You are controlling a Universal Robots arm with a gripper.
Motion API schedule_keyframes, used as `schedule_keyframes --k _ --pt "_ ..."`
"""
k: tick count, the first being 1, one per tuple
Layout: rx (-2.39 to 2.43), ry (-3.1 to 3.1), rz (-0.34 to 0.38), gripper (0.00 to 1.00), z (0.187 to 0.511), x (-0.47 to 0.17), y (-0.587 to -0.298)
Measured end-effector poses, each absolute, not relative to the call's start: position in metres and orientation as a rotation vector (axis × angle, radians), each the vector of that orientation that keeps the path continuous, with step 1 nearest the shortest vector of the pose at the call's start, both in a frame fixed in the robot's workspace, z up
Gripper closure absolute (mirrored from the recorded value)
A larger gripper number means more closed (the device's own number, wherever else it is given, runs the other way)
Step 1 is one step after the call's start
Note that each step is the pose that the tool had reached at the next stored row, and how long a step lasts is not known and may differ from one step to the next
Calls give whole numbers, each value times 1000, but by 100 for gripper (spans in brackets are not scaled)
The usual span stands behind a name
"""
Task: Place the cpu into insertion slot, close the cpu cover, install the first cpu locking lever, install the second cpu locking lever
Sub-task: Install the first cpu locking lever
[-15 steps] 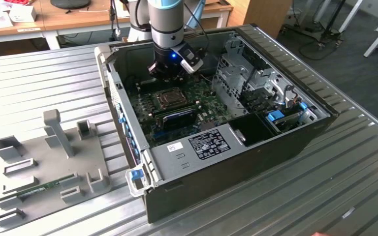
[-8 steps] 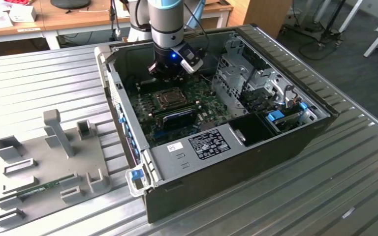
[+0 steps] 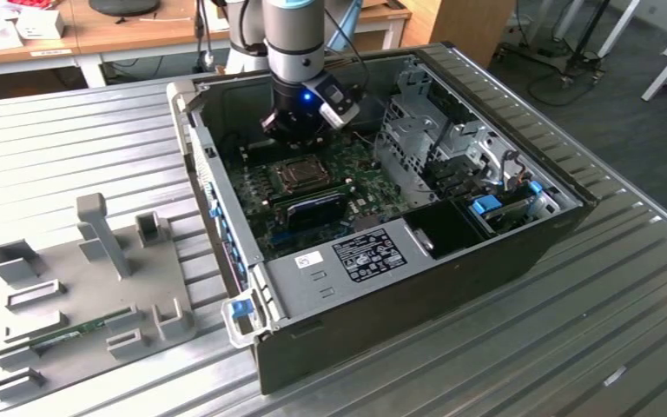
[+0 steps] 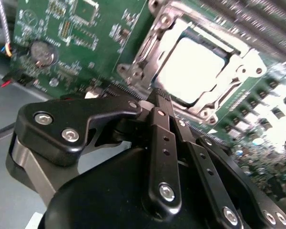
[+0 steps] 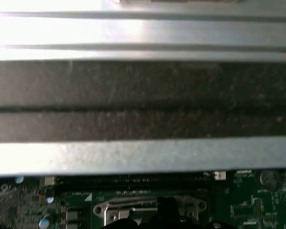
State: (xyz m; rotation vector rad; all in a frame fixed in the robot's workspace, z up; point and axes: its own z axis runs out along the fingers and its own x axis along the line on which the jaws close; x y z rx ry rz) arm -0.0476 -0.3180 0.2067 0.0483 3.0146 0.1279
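I have the gripper [image 4: 157, 102] low inside the case, fingers clenched together and empty, tips just short of the insertion slot [image 4: 195, 67]. The cpu [image 4: 193, 71] sits seated under the closed cpu cover [image 4: 238, 71]. I judge the locking levers are the step in hand, needing a precise hooking push.

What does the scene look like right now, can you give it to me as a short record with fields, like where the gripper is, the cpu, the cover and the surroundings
gripper: inside the open computer case, above the motherboard, next to the insertion slot; gripper
cpu: pale square seated in the slot
cpu cover: silvery frame lying down around the cpu
held object: none seen
surroundings: case on a ribbed metal table; grey fixture tray at the exterior view's left
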Motion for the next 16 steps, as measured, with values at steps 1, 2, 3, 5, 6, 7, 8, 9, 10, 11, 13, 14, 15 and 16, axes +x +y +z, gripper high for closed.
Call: schedule_keyframes --k 1,2,3,5,6,7,8,9,10,11,13,14,15,16 --pt "47 3020 109 90 207 -47 -318" --pt "46 3025 90 90 207 -47 -318" --pt "46 3031 72 90 207 -47 -318" --pt "45 3037 56 90 207 -47 -318" --pt "45 3038 51 90 207 -46 -318" --pt "45 3041 47 90 207 -46 -318" --pt "45 3041 46 90 207 -46 -318" --pt "45 3041 46 90 207 -46 -318" --pt "45 3041 46 90 207 -46 -318" --pt "45 3041 46 90 207 -46 -318" --pt "45 3045 43 90 207 -46 -318" --pt "45 3049 38 90 207 -46 -318" --pt "45 3054 33 90 207 -46 -318" --pt "45 3058 30 90 207 -45 -318"
